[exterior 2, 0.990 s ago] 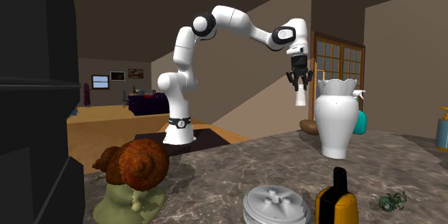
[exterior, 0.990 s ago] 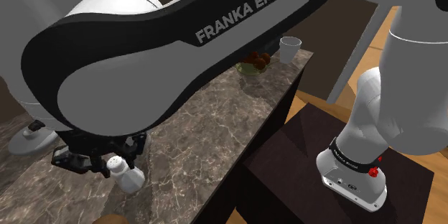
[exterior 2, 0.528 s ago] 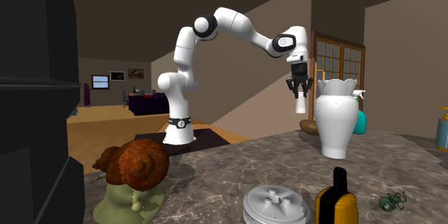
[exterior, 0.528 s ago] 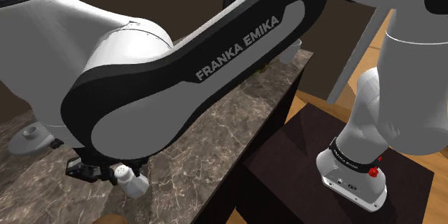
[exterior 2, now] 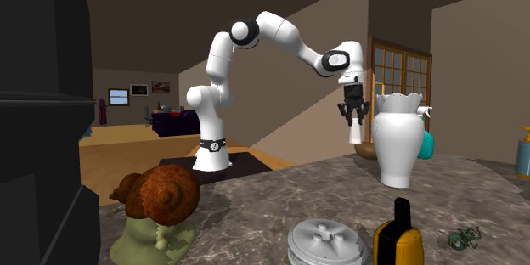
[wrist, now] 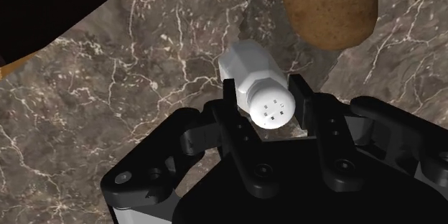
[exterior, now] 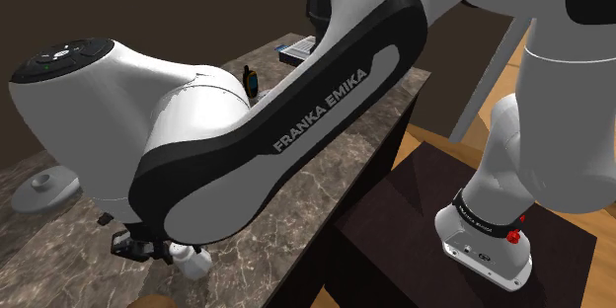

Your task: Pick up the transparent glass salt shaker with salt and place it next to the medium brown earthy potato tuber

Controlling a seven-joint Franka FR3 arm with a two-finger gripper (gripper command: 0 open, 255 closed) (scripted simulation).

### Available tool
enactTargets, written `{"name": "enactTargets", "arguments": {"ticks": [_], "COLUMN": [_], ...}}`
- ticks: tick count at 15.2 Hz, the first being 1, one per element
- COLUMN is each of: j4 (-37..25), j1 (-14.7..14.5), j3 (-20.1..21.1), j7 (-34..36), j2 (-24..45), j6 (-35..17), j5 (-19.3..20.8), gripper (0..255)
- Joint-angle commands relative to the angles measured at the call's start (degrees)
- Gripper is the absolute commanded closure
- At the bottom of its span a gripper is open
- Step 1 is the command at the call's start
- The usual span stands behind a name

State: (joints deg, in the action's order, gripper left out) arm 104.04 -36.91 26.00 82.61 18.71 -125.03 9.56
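Well, nearest me on the marble counter (exterior 2: 280,195) sit a green figure (exterior 2: 160,212) with brown curls, a round grey lid (exterior 2: 327,242) and a yellow and black device (exterior 2: 397,239). Past them stands a white vase (exterior 2: 397,140) with a wavy rim.

Just beside the vase, on its left in the second exterior view, the black gripper (exterior 2: 352,112) points straight down. Its two fingers (wrist: 228,95) are closed on the salt shaker (exterior 2: 356,132), which hangs below them. Seen from the hand's own camera, the fingers press on either side of the shaker's neck, just under its holed cap. The shaker looks plain white.

It is over the counter, and the brown potato (wrist: 330,7) lies just beside it on the stone. Whether the shaker's base touches the counter I cannot tell.

Farther back, the white arm (exterior 2: 280,34) arches over to its base on the dark stand (exterior: 385,227).
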Motion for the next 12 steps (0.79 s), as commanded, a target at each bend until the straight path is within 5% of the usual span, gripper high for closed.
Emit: {"name": "enactTargets", "arguments": {"ticks": [1, 12], "j4": [0.37, 3.19], "j1": [-0.25, -1.20], "j3": [-0.19, -1.54], "j7": [0.41, 2.16], "j2": [0.90, 5.29], "j6": [-1.21, -8.03], "j5": [0.54, 3.28], "gripper": [255, 255]}}
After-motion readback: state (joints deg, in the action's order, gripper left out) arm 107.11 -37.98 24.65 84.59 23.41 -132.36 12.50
